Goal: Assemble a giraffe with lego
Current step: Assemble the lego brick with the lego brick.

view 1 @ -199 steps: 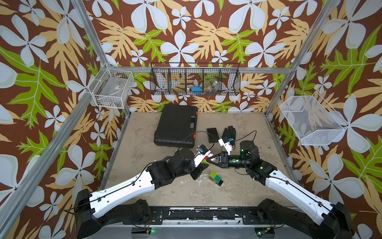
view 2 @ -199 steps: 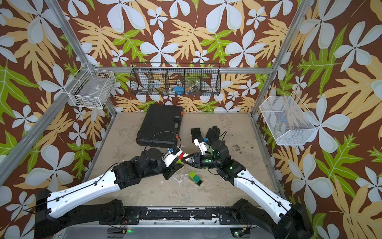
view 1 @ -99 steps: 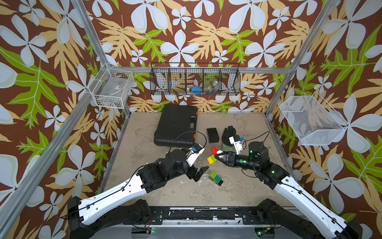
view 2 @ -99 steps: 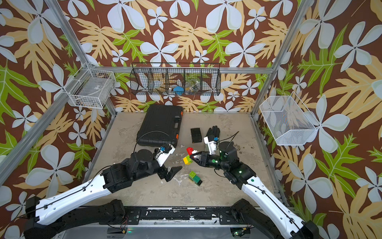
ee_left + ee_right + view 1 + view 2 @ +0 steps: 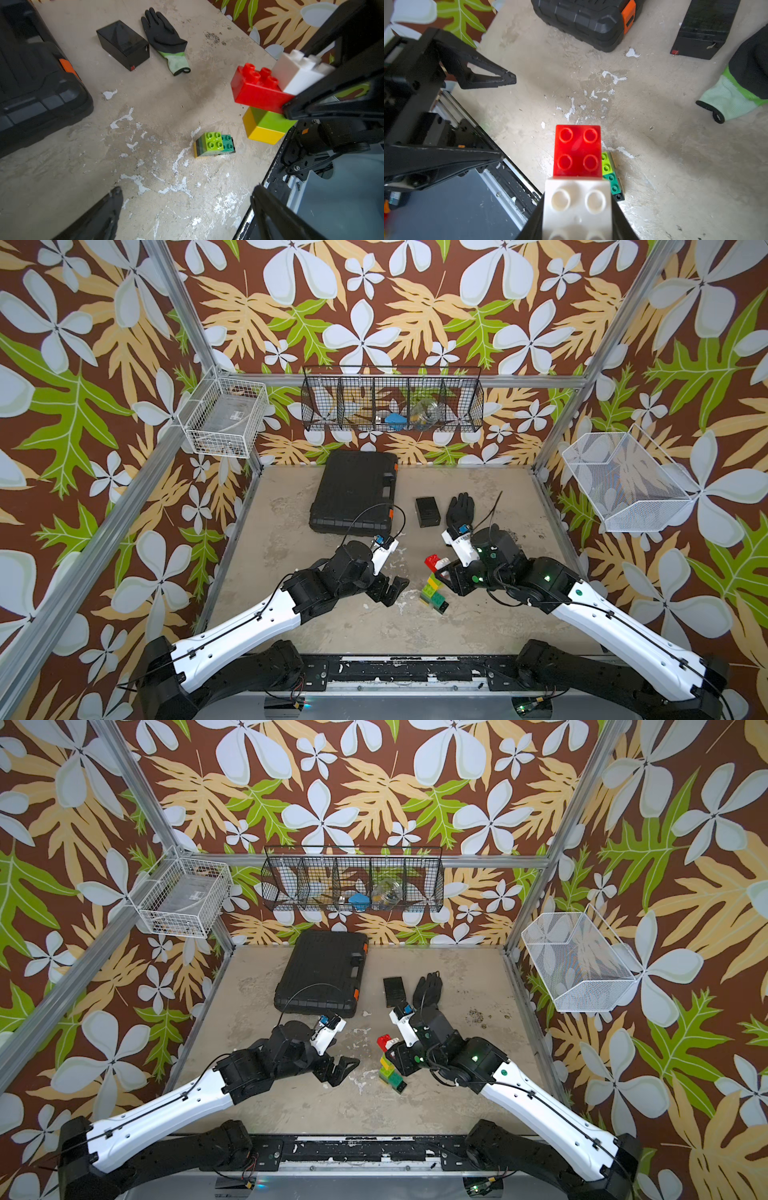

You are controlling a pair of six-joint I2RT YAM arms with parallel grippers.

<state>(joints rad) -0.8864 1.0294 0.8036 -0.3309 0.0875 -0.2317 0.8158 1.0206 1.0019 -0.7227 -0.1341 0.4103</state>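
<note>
Two grippers are seen. The right gripper [image 5: 578,199] is clamped on the neck stack [image 5: 434,572], with its fingers closed against the white brick [image 5: 297,74] at the top. Four bricks are counted in this stack, from the top down: one white, one red brick [image 5: 255,91], one lime brick [image 5: 270,119] and one yellow brick [image 5: 264,135]. The stack is held off the table [image 5: 291,539], near the box [image 5: 427,511] on the robot's side of it. The giraffe is thus found in two parts. Its other part, the body stack [image 5: 214,145], is set on the table farther from the box on that same side, below the neck stack and apart from it. On the body stack one second lime brick [image 5: 212,143] is seen uppermost, with one dark green brick [image 5: 228,143] under it and yellow and black lower down; its full brick count cannot be told. The left gripper [image 5: 508,117] is spread wide with nothing held, nearer the robot than the box and off to its left. One glove [image 5: 459,508] is laid just to the right of the box, not touching it, and one case [image 5: 353,491] is laid near its left. Three wall baskets are counted: one black basket [image 5: 392,400] beyond the box and one white basket to each side [image 5: 224,423] [image 5: 623,485].
</note>
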